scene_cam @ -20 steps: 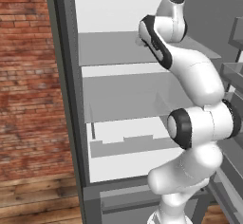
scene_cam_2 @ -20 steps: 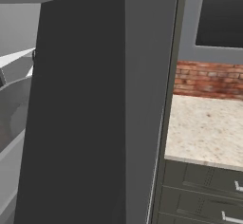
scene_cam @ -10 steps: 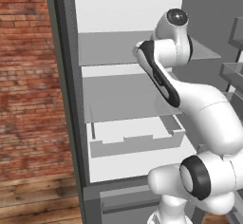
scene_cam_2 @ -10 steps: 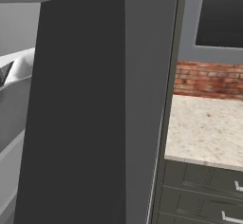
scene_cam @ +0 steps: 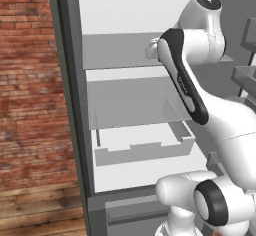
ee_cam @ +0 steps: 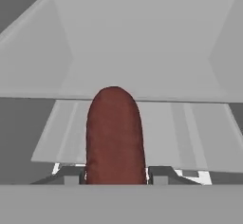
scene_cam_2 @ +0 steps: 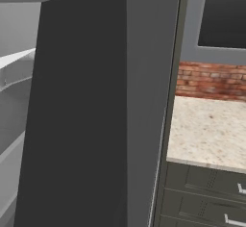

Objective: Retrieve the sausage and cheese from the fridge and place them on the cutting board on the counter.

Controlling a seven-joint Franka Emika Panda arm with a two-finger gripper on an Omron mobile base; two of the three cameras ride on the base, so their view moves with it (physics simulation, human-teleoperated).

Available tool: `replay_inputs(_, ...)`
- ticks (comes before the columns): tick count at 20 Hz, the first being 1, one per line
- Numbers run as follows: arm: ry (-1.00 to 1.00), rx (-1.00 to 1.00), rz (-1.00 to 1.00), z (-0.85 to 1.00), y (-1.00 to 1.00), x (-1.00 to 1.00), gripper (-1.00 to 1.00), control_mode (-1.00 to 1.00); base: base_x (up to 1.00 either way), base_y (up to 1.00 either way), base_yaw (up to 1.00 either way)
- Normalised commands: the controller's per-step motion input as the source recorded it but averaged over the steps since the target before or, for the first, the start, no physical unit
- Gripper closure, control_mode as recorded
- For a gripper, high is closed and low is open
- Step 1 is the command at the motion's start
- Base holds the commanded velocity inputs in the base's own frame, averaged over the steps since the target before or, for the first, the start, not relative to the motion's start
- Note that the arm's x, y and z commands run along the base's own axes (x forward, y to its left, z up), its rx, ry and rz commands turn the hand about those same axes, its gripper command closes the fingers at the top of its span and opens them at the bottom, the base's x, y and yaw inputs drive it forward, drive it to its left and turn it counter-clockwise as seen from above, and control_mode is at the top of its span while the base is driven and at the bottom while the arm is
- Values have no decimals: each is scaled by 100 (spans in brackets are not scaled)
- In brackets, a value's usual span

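Well — sausage [ee_cam: 114, 135] clamped between closed jaws.

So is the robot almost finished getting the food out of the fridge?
Not yet. Done: the fridge is open. In hand: the fingers are shut on the sausage, which points out over the grey shelves in the hand view. Left: carry it to the counter and set it on the cutting board, then fetch the cheese too.

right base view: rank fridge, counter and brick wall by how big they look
1. fridge, its dark side panel covers most of the picture, though it stands nearest the camera
2. counter
3. brick wall, a narrow strip
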Motion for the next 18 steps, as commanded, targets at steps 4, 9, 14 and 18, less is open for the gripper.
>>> replay_inputs(4,1,-1,-9,-2,4,-80,100,-100,0,0,0)
replay_inputs(9,-3,-1,-10,-1,-3,-68,100,-100,0,0,0)
replay_inputs(14,0,0,-10,-6,-12,-69,100,-100,0,0,0)
replay_inputs(18,0,0,-3,-1,-14,-80,100,-100,0,0,0)
